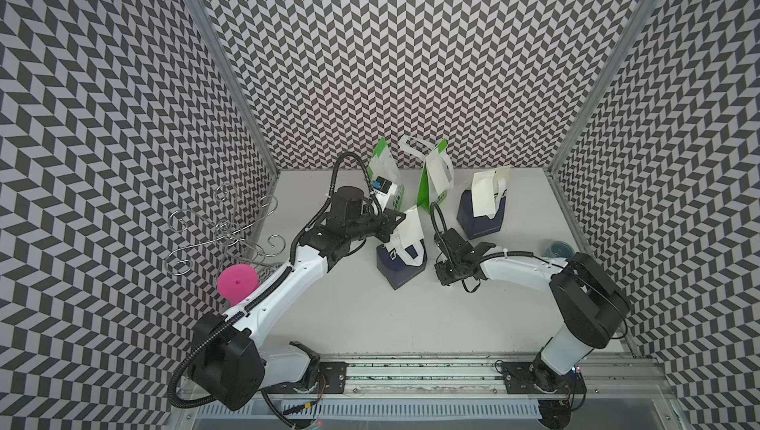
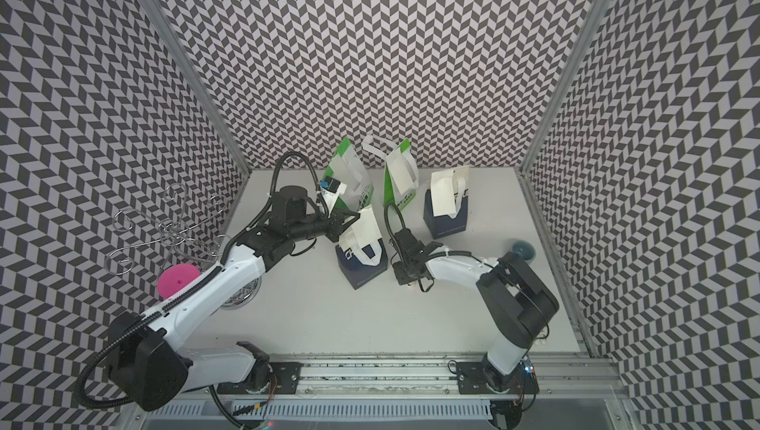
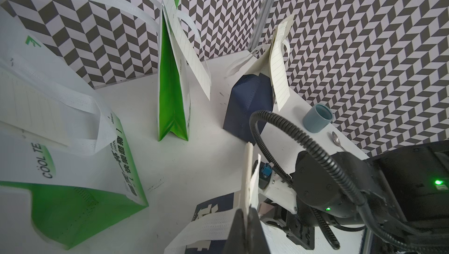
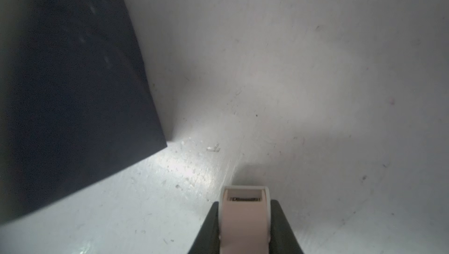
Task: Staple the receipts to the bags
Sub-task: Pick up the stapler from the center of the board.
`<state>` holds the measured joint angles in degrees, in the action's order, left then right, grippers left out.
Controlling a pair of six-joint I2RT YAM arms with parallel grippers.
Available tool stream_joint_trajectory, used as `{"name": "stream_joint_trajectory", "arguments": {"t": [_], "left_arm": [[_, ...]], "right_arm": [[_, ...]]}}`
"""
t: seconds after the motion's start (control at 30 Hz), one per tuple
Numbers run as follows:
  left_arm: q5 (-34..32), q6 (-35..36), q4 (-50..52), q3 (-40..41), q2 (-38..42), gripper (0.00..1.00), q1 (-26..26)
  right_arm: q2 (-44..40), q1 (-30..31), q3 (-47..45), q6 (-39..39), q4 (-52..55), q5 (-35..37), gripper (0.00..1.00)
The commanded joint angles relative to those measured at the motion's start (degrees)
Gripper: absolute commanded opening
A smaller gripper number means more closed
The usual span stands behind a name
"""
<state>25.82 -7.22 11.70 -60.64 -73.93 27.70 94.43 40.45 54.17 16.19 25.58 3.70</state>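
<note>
In both top views the left fingers (image 1: 397, 217) clamp a receipt (image 1: 413, 227) against the top of the near navy bag (image 1: 395, 272). Only the left wrist view shows that pinch edge-on. Only the right wrist view shows the right fingers (image 4: 212, 222) holding a stapler (image 4: 244, 216) just beside that bag.

Silver wire hook stand (image 1: 224, 234), pink round thing (image 1: 237, 284), grey-blue cup (image 3: 317, 118), small spoon (image 3: 336, 139)

The leaning green-and-white bag (image 3: 73, 199) is printed with "COOL TE" and a line of Chinese characters. The navy bag (image 1: 401, 271) shows "CH"; its remaining letters are covered.
</note>
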Motion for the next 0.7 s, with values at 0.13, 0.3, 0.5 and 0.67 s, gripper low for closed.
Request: {"name": "stream_joint_trajectory", "arguments": {"t": [0.13,0.3,0.5,0.67], "left_arm": [[0.9,-1.1,-2.1,0.8,0.9,0.0,-0.1],[0.9,-1.6,-3.1,1.4,1.3,0.0,0.2],[0.1,-1.8,-4.2,2.3,2.4,0.0,0.6],[-0.4,-1.7,-4.8,2.8,2.8,0.0,1.1]], "right_arm": [[-19.7,1.2,2.9,1.5,-7.0,2.5,0.09],[-26.8,3.8,5.3,0.5,-19.9,3.3,0.08],[-24.4,5.1,8.1,2.0,-34.8,1.6,0.06],[-18.6,5.2,9.2,4.1,-43.8,1.5,0.05]]}}
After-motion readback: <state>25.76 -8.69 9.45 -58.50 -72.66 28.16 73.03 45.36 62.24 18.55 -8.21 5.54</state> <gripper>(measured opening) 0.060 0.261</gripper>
